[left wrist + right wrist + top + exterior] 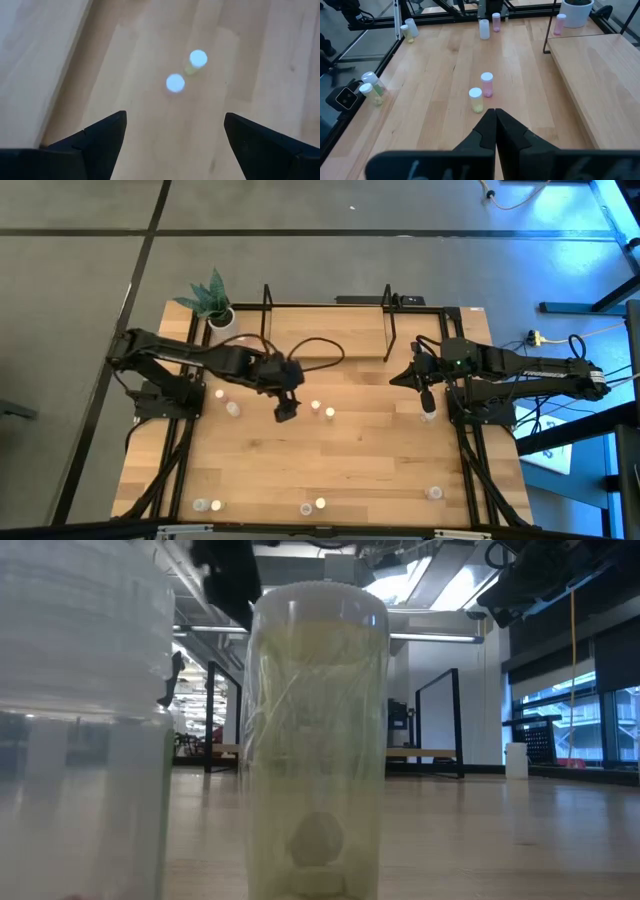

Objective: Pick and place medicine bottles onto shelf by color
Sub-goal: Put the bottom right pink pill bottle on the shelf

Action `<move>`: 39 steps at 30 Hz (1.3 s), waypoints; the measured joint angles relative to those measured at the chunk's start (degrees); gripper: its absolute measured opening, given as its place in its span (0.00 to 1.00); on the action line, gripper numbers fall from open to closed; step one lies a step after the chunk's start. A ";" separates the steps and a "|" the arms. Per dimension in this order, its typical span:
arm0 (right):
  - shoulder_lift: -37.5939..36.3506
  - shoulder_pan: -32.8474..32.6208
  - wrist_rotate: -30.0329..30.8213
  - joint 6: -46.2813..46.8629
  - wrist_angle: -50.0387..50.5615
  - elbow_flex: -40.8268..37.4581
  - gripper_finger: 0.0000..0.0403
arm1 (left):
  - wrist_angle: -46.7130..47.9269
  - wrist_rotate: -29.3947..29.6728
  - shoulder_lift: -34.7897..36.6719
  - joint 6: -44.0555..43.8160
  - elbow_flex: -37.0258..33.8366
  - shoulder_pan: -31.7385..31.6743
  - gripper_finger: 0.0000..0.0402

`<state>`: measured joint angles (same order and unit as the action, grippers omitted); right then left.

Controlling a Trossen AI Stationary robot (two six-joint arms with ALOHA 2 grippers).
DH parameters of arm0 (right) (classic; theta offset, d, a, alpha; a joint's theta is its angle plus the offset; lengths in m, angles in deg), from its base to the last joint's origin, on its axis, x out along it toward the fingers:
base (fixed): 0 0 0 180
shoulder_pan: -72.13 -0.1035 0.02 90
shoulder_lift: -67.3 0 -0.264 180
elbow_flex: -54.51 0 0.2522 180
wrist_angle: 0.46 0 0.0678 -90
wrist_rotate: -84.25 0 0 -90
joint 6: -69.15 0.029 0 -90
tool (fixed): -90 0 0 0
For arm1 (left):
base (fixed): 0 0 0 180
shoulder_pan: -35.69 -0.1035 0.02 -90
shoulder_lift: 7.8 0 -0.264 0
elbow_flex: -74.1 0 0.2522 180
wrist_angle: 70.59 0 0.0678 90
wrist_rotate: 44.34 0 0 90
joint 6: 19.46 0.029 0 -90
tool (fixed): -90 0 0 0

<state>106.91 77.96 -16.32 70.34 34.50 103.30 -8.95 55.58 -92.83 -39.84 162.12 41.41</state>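
Note:
Two medicine bottles stand upright mid-table, one pink and one yellow-green. In the left wrist view they show from above, bottle and bottle. My left gripper hangs open above the table just left of them, holding nothing. My right gripper waits shut at the right, with a bottle on the table close by it. The shelf stands at the table's far edge.
More bottles stand at the left and along the near edge; two near-edge bottles loom large in the low view. A potted plant sits at the far left corner. The shelf's black posts rise upright.

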 joint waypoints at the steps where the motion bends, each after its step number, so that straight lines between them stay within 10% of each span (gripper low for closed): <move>1: 0.00 0.00 0.00 0.00 0.00 0.00 0.01 | -1.38 -0.10 -0.74 1.74 0.00 -0.16 0.82; 18: 0.00 0.00 0.00 0.00 -0.02 -0.02 0.01 | -13.46 -13.17 -13.36 16.46 0.00 -3.31 0.82; 39: 0.02 0.01 0.00 0.00 -0.04 -0.01 0.01 | -15.82 -8.99 -17.77 16.46 -1.90 -3.35 0.82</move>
<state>106.93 77.96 -16.32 70.34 34.45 103.30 -24.77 46.59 -110.61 -23.38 160.22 38.06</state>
